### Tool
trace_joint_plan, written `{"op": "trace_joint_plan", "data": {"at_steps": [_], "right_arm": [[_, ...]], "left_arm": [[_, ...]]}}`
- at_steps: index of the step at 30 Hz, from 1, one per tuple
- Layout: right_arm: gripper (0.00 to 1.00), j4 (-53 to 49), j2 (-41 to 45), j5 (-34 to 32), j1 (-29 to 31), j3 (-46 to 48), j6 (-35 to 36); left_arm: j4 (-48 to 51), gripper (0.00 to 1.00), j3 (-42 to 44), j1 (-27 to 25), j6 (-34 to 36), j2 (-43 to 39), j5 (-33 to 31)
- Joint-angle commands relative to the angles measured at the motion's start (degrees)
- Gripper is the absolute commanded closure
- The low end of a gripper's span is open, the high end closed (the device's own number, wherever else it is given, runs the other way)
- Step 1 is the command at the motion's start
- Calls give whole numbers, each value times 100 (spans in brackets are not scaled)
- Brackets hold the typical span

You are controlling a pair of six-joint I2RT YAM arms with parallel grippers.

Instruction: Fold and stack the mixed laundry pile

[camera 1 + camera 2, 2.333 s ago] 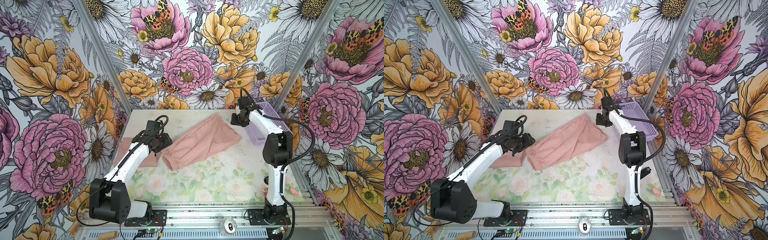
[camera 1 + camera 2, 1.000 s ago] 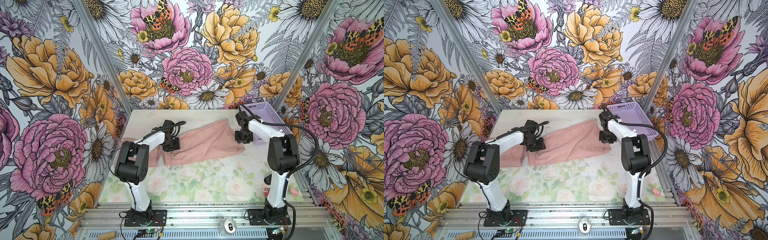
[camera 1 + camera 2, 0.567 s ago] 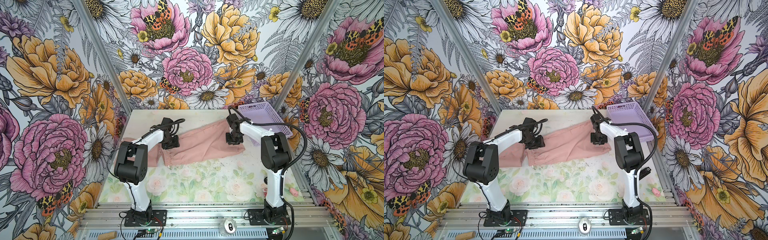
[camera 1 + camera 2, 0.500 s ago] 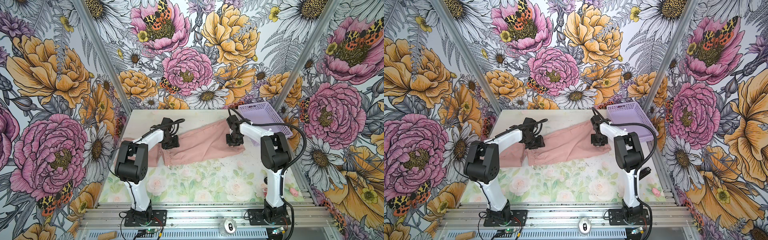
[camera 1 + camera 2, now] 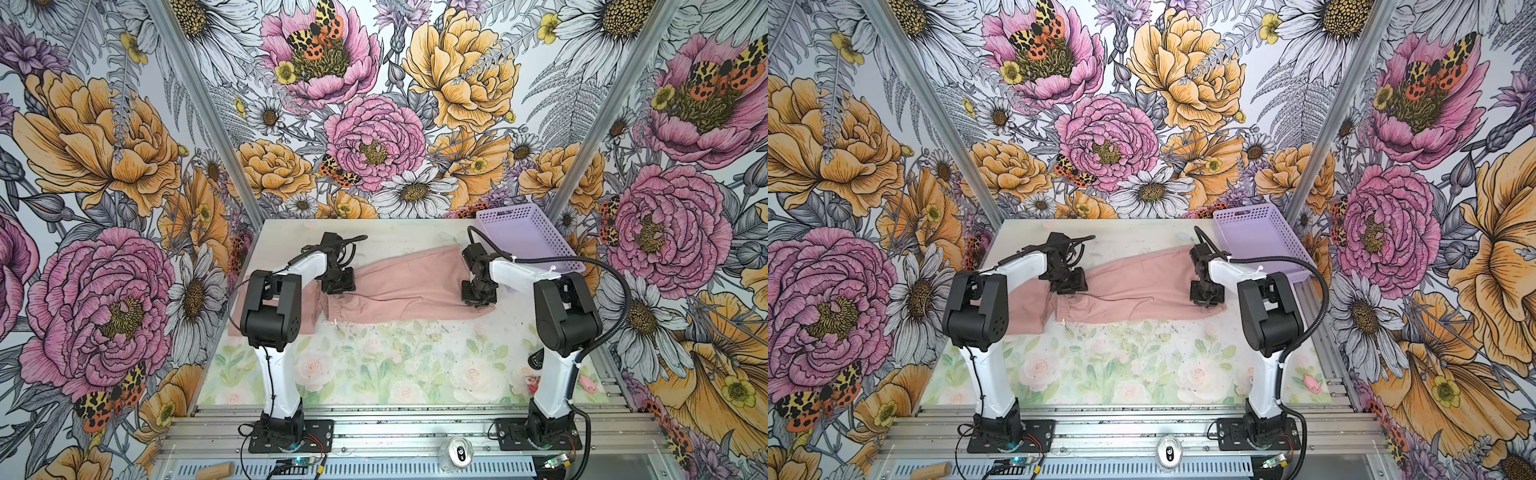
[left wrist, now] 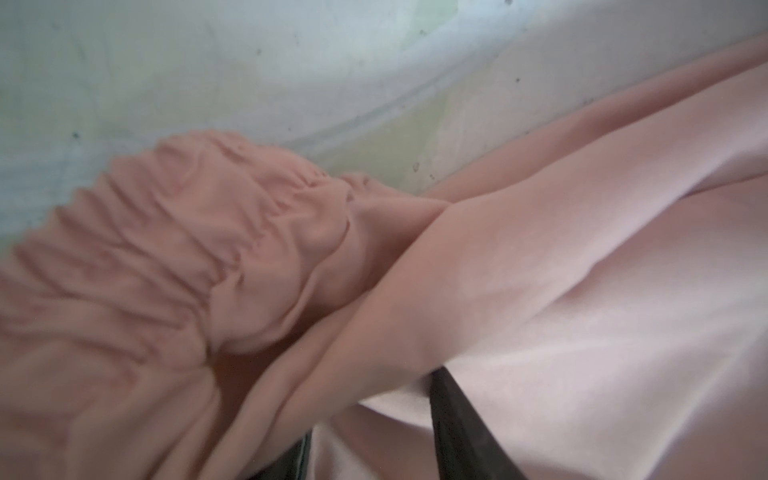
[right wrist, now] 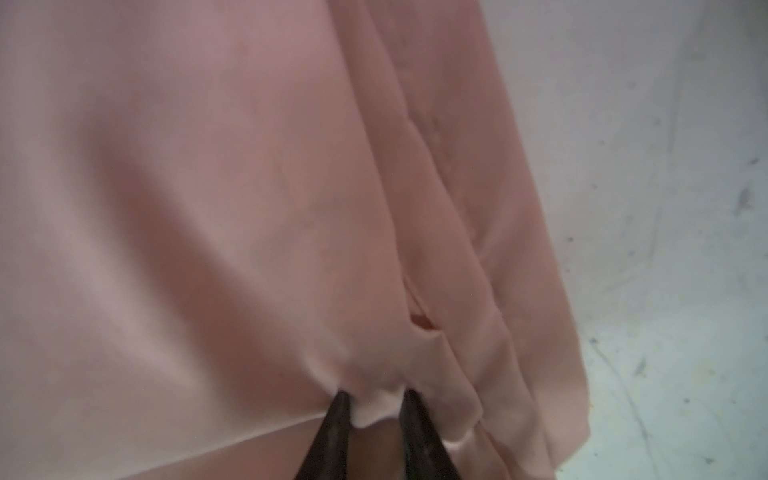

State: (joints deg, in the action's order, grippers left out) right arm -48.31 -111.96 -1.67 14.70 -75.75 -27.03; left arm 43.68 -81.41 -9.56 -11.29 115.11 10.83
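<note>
3 floral walls enclose a rose-printed table. Across its far half, from 10 to 2 o'clock, lies the pink garment, its gathered waistband at 10. A lavender basket sits at 1 o'clock. The left gripper is open at the cloth beside the waistband. The right gripper narrowly pinches a small fold at the garment's 2 o'clock end.
</note>
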Motion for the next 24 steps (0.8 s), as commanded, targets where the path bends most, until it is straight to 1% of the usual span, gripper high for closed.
{"op": "trace_joint_plan", "data": {"at_steps": [1, 8, 11, 15, 20, 23, 24], "right_arm": [[75, -778, -201, -487, -168, 487, -74], [73, -986, -40, -697, -370, 630, 8], [70, -1037, 263, -593, -489, 548, 52], [67, -1264, 517, -386, -488, -78, 48], [65, -1295, 391, 68, -190, -982, -29], [63, -1286, 157, 307, 69, -1423, -66], [63, -1270, 87, 337, 152, -1552, -73]], "left_arm": [[-23, 53, -94, 61, 251, 279, -16], [154, 53, -176, -493, 261, 359, 252], [176, 53, -154, -505, 212, 172, 245], [187, 49, -402, -424, 181, -290, 257], [419, 42, -901, -445, 215, -754, 288], [522, 37, -812, -350, 103, -1020, 351], [516, 35, -662, -260, 46, -1304, 413]]}}
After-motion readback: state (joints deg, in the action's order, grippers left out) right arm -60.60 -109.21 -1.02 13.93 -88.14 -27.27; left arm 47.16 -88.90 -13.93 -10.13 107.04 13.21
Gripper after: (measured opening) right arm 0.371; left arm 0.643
